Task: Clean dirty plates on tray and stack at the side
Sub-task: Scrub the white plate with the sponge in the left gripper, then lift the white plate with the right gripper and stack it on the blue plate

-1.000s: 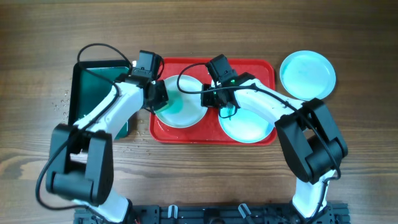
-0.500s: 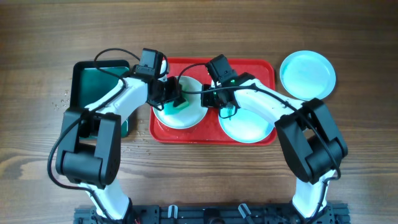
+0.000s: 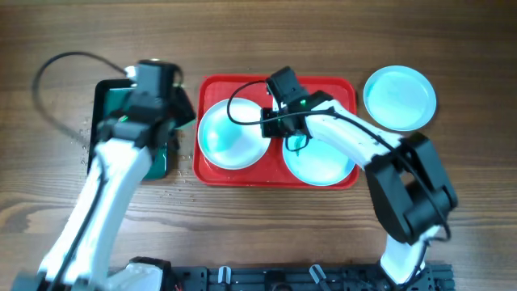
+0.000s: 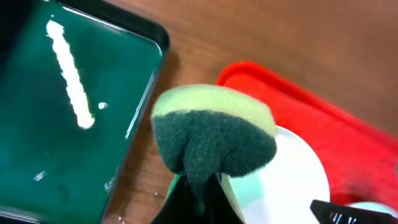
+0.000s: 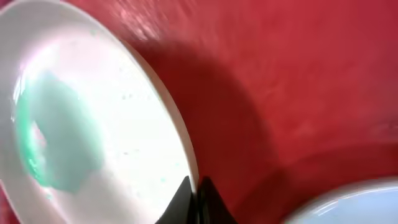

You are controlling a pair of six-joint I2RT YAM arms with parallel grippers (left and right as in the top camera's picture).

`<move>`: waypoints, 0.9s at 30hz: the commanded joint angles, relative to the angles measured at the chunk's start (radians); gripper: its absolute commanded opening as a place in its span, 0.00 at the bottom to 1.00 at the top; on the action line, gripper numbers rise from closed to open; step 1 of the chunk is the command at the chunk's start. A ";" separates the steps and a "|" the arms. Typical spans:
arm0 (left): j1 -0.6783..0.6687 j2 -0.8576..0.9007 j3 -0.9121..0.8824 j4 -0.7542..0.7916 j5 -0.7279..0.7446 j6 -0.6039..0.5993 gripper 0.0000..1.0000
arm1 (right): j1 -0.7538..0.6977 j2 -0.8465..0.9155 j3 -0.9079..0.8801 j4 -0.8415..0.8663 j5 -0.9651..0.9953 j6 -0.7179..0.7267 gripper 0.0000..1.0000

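The red tray [image 3: 323, 84] holds a white plate [image 3: 230, 137] with a teal smear on its left half and a pale aqua plate [image 3: 319, 163] on its right half. A second aqua plate [image 3: 399, 98] lies on the table to the tray's right. My right gripper [image 3: 269, 123] is shut on the white plate's right rim [image 5: 189, 168]. My left gripper [image 3: 166, 121] is shut on a green and yellow sponge [image 4: 214, 130] and hangs over the gap between the green tray and the red tray [image 4: 348, 143], off the white plate [image 4: 280, 186].
A dark green tray [image 3: 113, 105] with a black rim stands left of the red tray; in the left wrist view it [image 4: 37, 143] bears a white streak. Small water drops lie on the wood to its left.
My left arm has drawn back left with the sponge, off the white plate and over to the green tray's edge. My right gripper has kept its hold on the plate's rim.
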 commanded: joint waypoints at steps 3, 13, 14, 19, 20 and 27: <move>0.278 -0.192 -0.004 -0.171 0.072 -0.039 0.04 | 0.057 -0.232 0.160 -0.106 0.418 -0.267 0.04; 0.422 -0.196 -0.005 -0.231 0.072 -0.039 0.04 | 0.402 -0.291 0.188 0.072 1.295 -1.059 0.04; 0.422 -0.196 -0.005 -0.233 0.072 -0.039 0.04 | 0.419 -0.291 0.188 0.099 1.315 -1.110 0.04; 0.422 -0.196 -0.005 -0.237 0.072 -0.039 0.04 | 0.494 -0.291 0.188 0.294 1.391 -1.328 0.04; 0.422 -0.196 -0.005 -0.237 0.072 -0.039 0.04 | 0.494 -0.292 0.188 0.294 1.392 -1.322 0.04; 0.421 -0.196 -0.005 -0.237 0.072 -0.039 0.04 | 0.480 -0.291 0.160 0.223 1.324 -1.079 0.04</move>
